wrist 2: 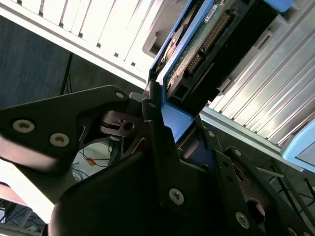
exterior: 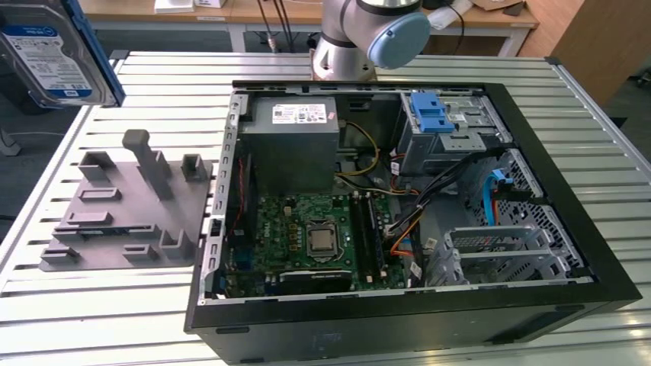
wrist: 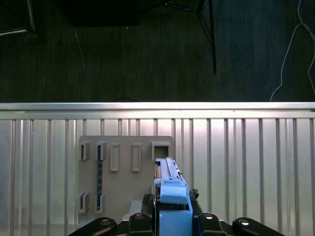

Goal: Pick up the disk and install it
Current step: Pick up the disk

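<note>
Second wrist view: the tool (wrist 2: pixel 178 127) is clamped on the blue bracket (wrist 2: pixel 172 117) end of the disk (wrist 2: pixel 197 46), a grip that appears chosen to leave the drive body free. The disk hangs edge-on above the grey slotted holder (wrist: pixel 125 187) on the surface (wrist: pixel 246 162), well apart from the open computer case (exterior: pixel 407 329).
</note>
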